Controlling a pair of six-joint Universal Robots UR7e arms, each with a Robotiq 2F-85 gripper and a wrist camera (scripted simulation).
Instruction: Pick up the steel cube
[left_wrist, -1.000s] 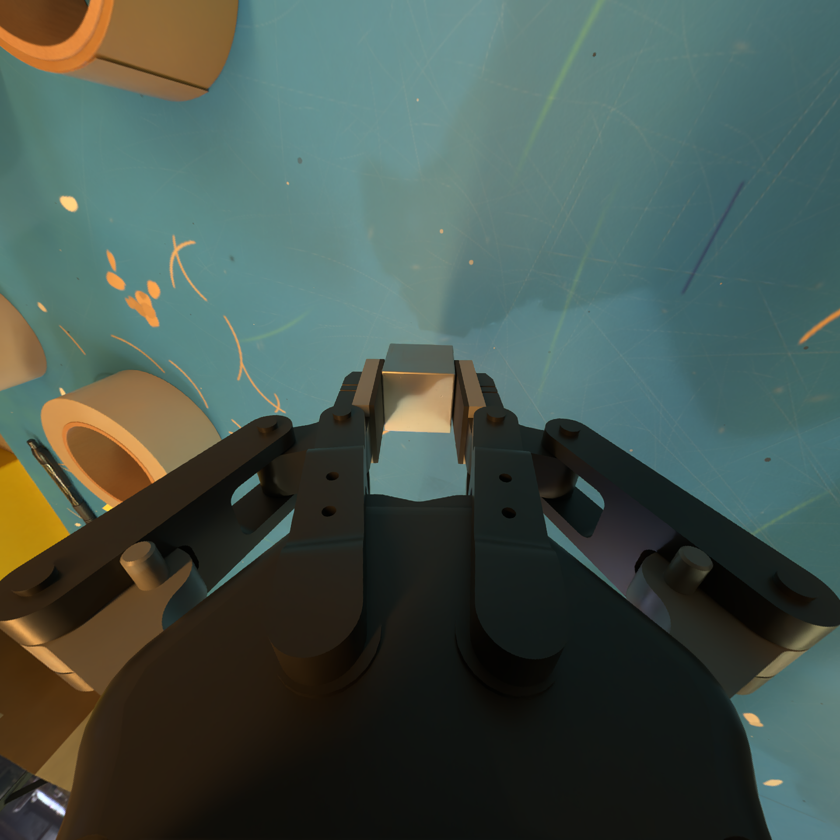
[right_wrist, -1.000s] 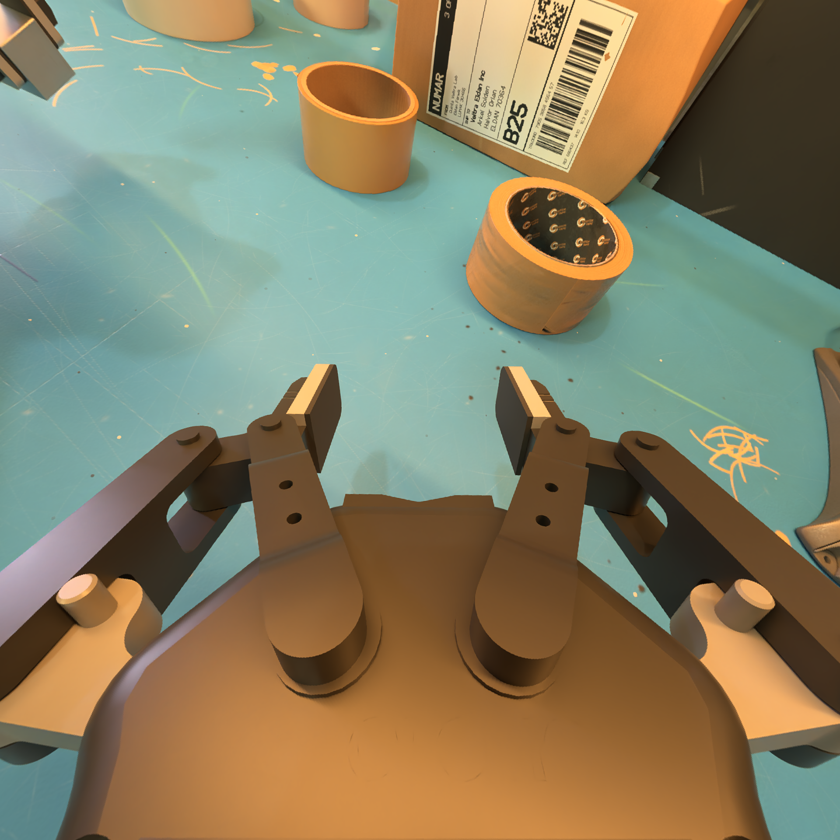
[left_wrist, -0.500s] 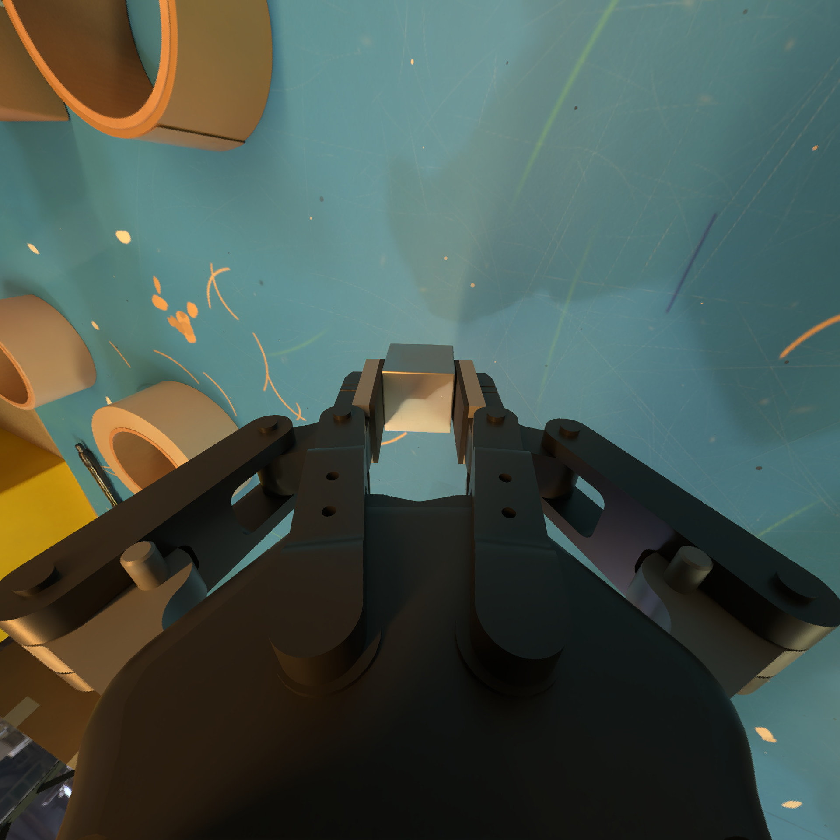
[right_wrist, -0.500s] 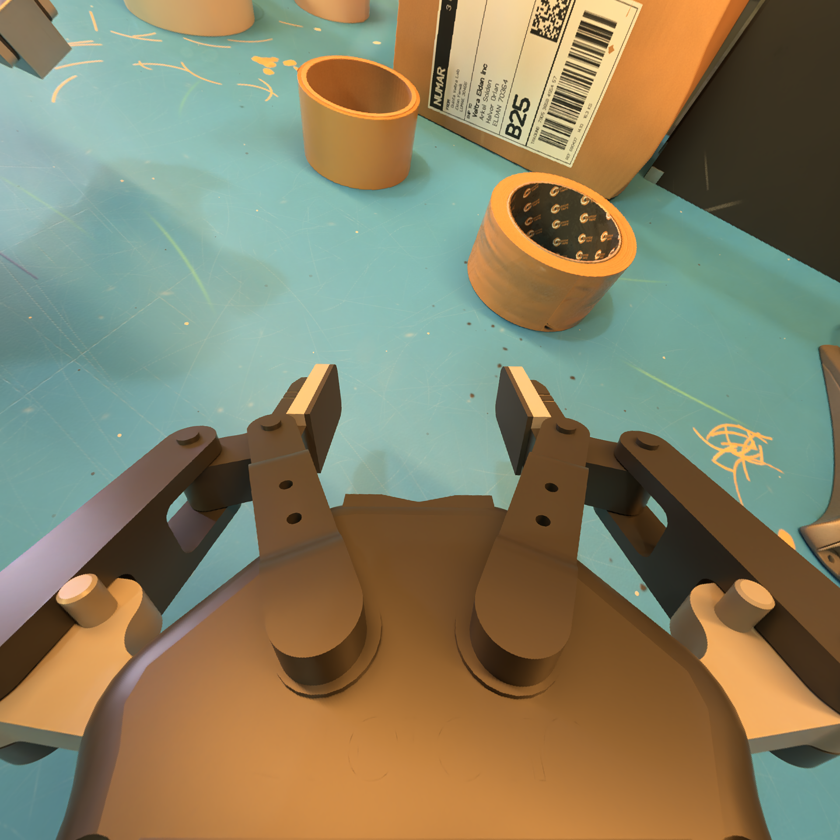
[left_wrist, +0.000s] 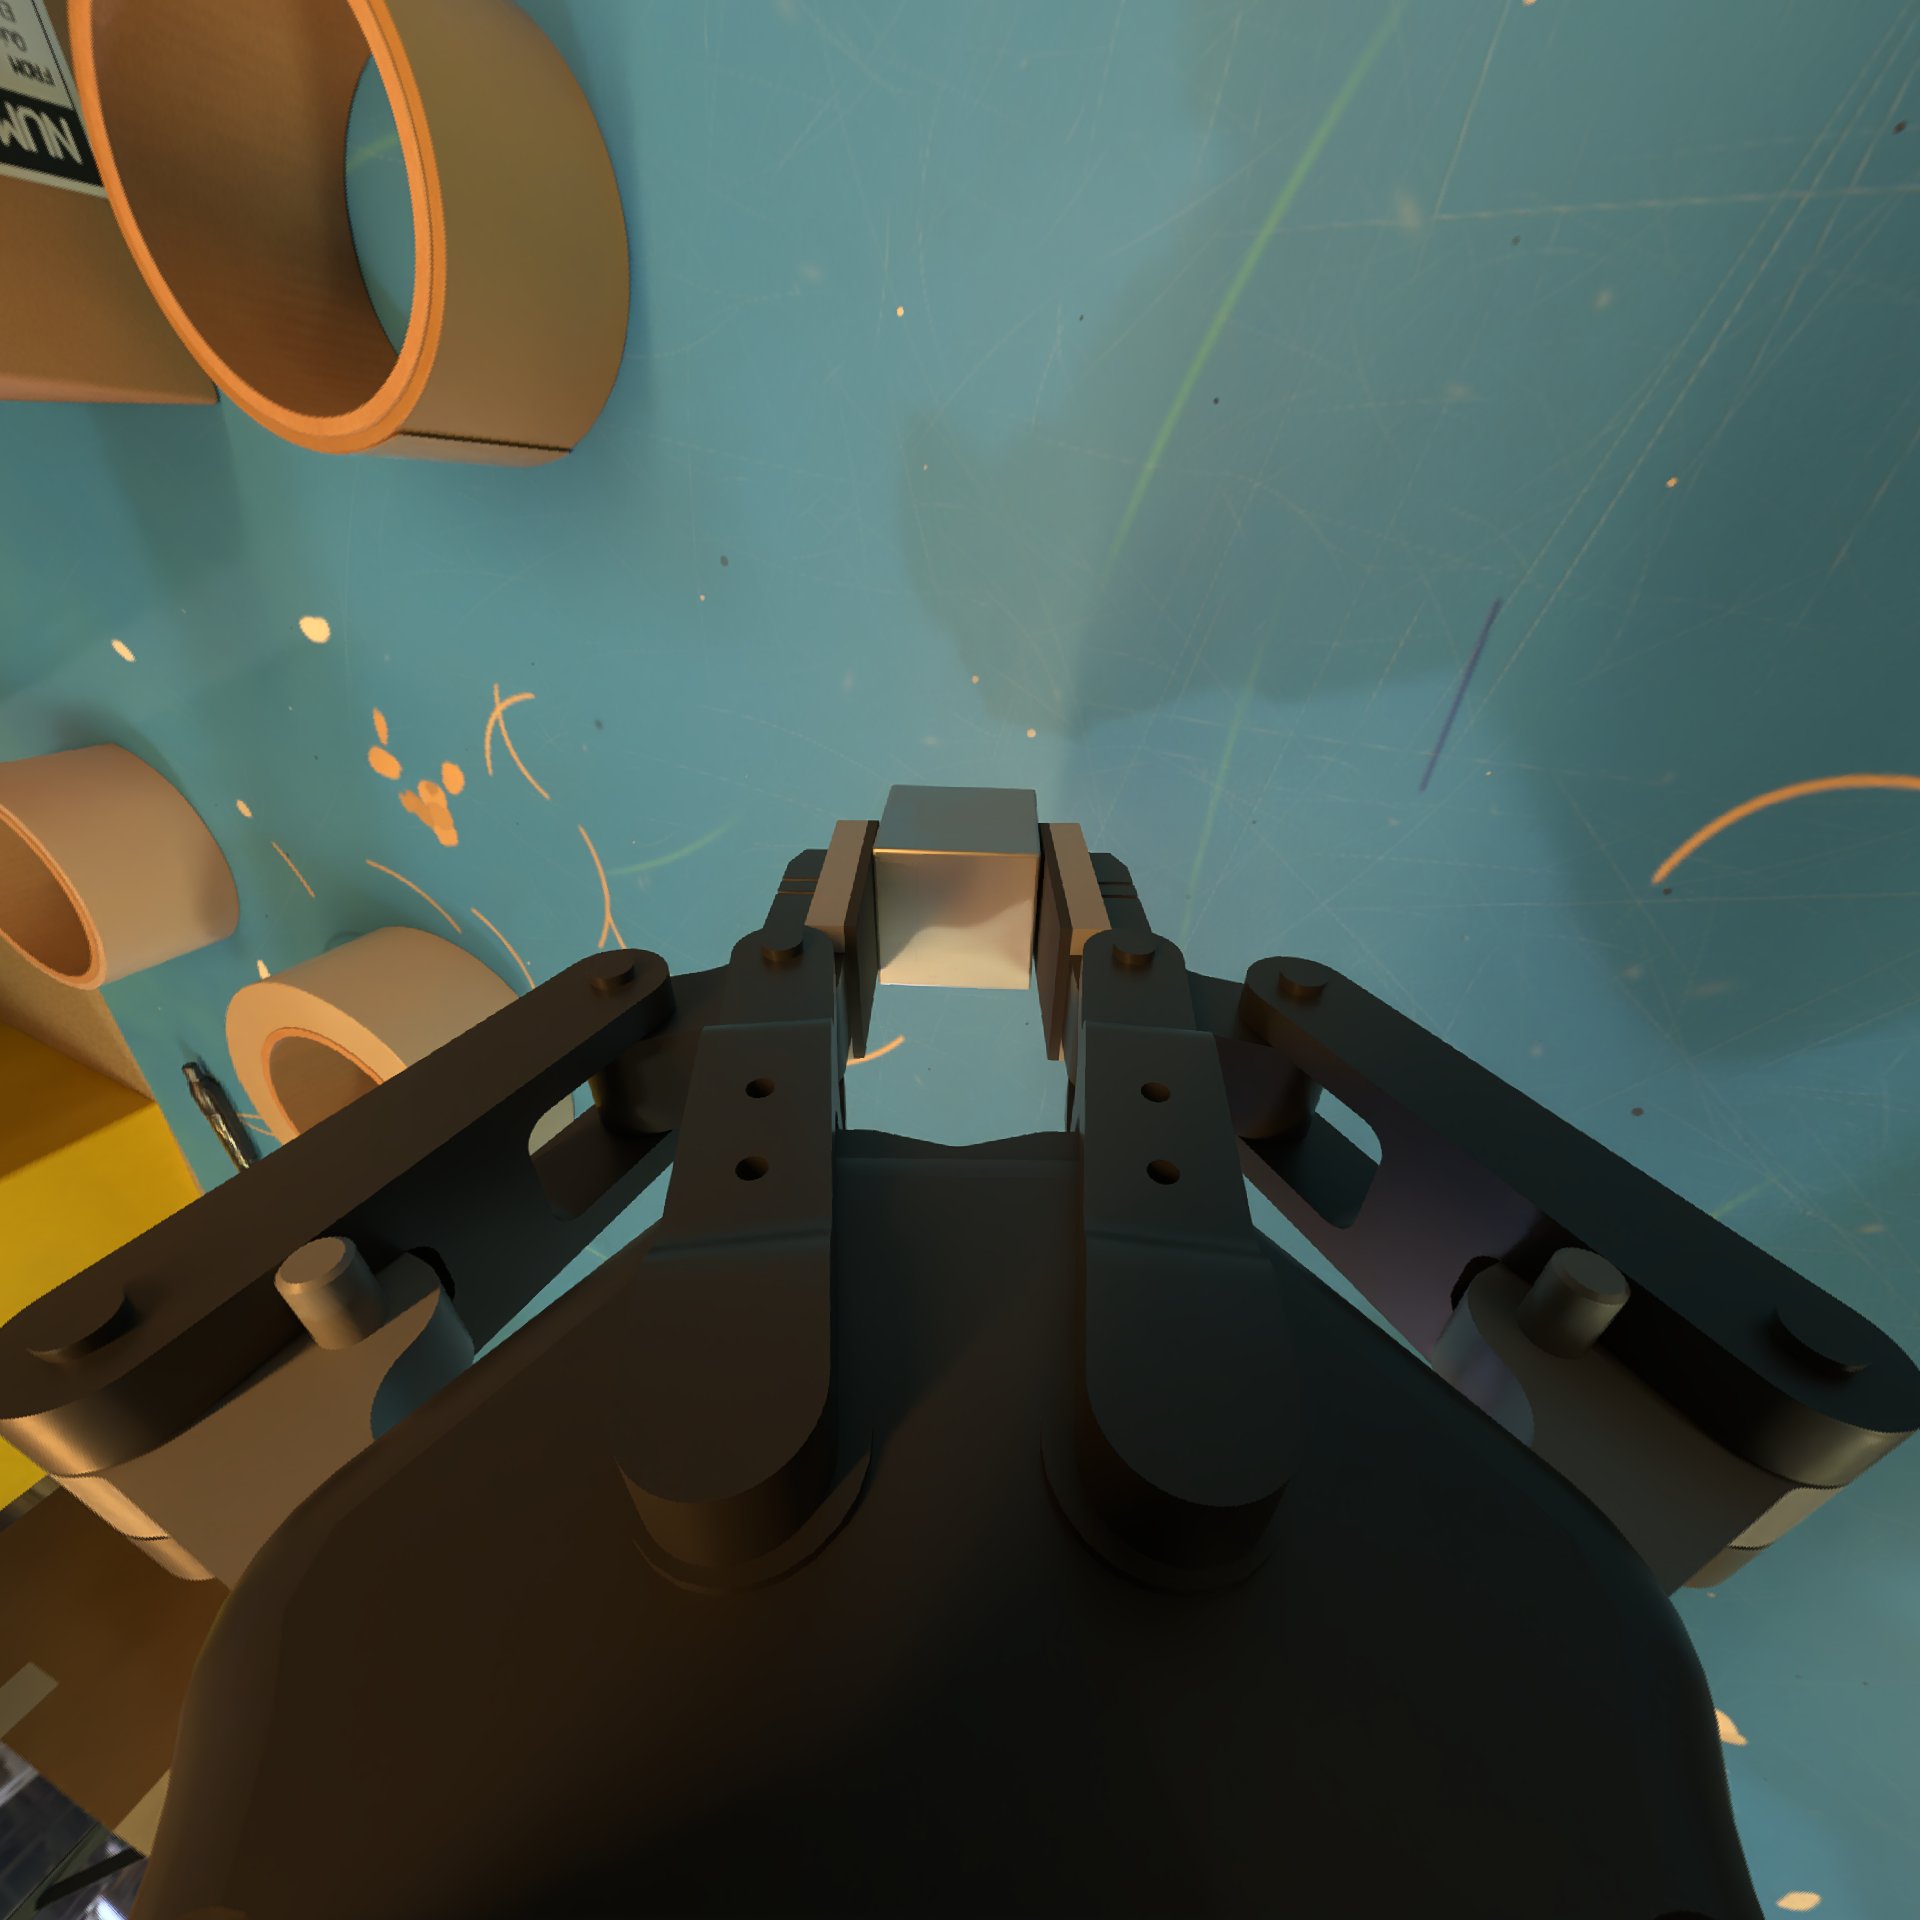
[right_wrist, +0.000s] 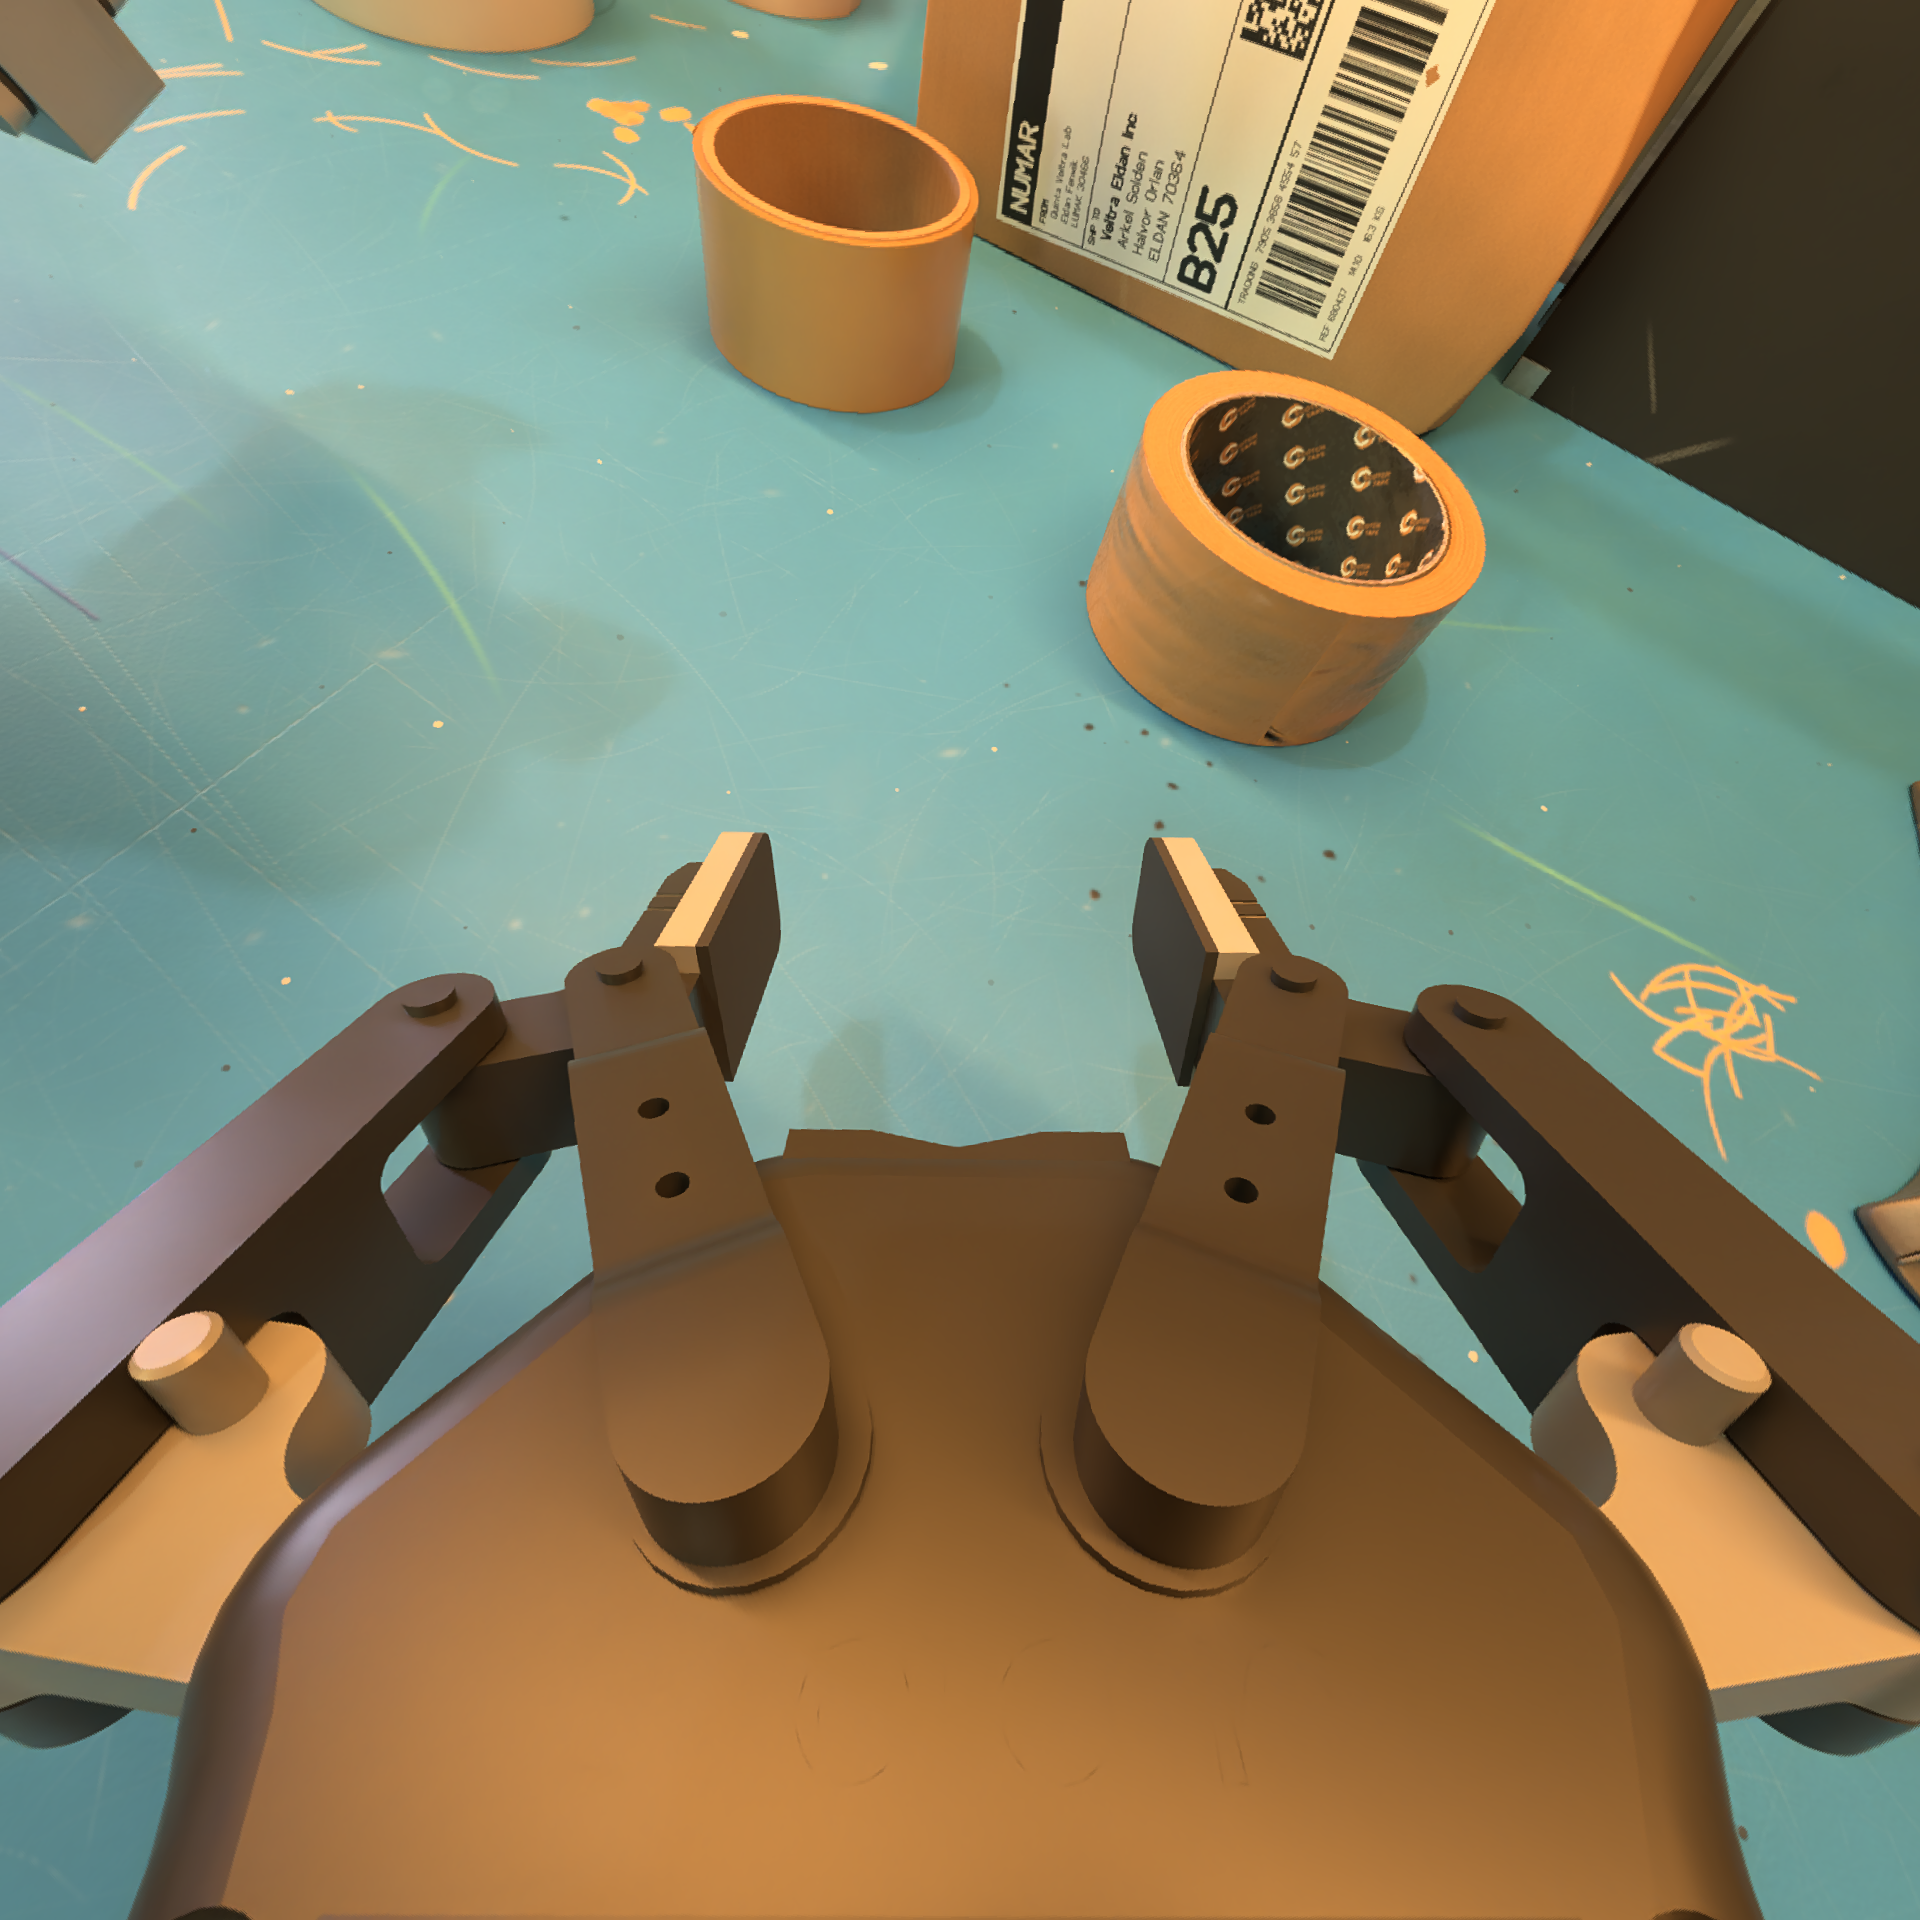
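— Where's our steel cube (left_wrist: 956, 899)?
— Clamped square between our left hand (left_wrist: 958, 914) pads, clear above the teal surface (left_wrist: 1351, 416). Our right hand (right_wrist: 954, 935) gapes empty, well apart.
— Then we lift straight up.

Warm, low orange light falls across the teal tabletop (right_wrist: 623, 644). In the right wrist view it gilds the right gripper (right_wrist: 956, 935) and the tape roll (right_wrist: 1283, 561), whose soft shadow pools on the right side of the roll. The left wrist view is dimmer: the left gripper (left_wrist: 956, 914) sits mostly in shade, and only the steel cube (left_wrist: 956, 904) catches a warm glint. Broad soft shadows lie on the tabletop beyond the cube. Both views are sharp, with wide-angle stretching toward the edges.
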